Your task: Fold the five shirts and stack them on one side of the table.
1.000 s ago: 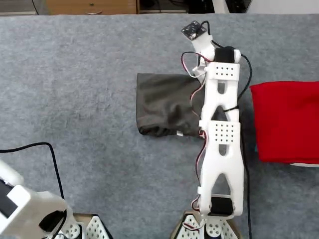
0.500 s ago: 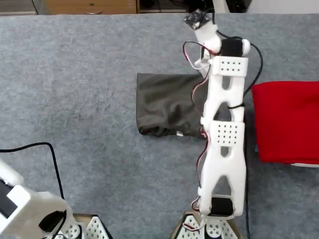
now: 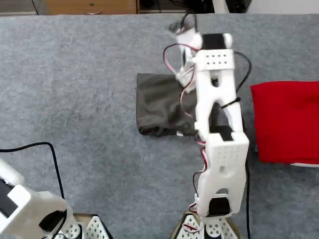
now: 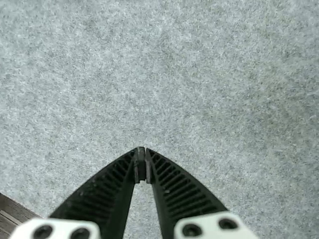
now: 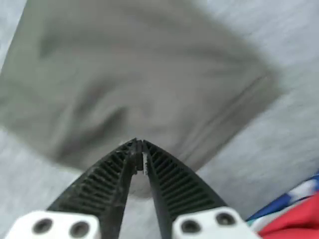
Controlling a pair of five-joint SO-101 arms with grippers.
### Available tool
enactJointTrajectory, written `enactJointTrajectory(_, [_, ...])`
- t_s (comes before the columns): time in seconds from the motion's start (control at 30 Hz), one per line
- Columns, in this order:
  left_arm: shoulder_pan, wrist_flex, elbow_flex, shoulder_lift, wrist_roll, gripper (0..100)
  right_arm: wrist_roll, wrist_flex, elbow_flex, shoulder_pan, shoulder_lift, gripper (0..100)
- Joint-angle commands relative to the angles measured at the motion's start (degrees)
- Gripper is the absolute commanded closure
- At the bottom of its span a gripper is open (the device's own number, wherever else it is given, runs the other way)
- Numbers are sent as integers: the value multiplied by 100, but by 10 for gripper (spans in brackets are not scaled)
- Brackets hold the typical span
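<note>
The right arm (image 3: 214,99) is swinging across the table (image 3: 75,89): since half a second ago its wrist end has shifted from the far edge toward the far corner of the dark grey shirt (image 3: 159,104), while the shirt itself is lying exactly where it was, folded and rumpled. The right gripper (image 5: 139,152) is hanging just above that shirt with its fingers pressed together, pinching nothing; the cloth is spreading out ahead of and beneath its tips. Off to one side of the gripper, well apart from the dark shirt, one red shirt (image 3: 286,119) is lying folded flat, and a strip of blue fabric (image 5: 298,198) is peeking out from under its edge. That is making one dark shirt, one red shirt and at least one more layer beneath it. The left arm (image 3: 30,209) is sitting back by its base, and the left gripper (image 4: 141,167) is hovering over bare grey table with its fingers pressed together, holding nothing.
</note>
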Motion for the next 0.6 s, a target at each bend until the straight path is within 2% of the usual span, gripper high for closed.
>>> enactJointTrajectory(0.0, [53, -70, -229, -233, -44, 982, -79, 62, 998, -215, -549, 995])
enactJointTrajectory(0.17, [185, -62, -229, -233, -44, 982, -26, -404, 1877, -207, -549, 995])
enactJointTrajectory(0.37, [185, -44, -229, -242, -35, 982, 79, -1169, 3020, 277, -541, 995])
enactJointTrajectory(0.57, [70, -35, -229, -242, -35, 982, 422, -1240, 3266, 699, -576, 995])
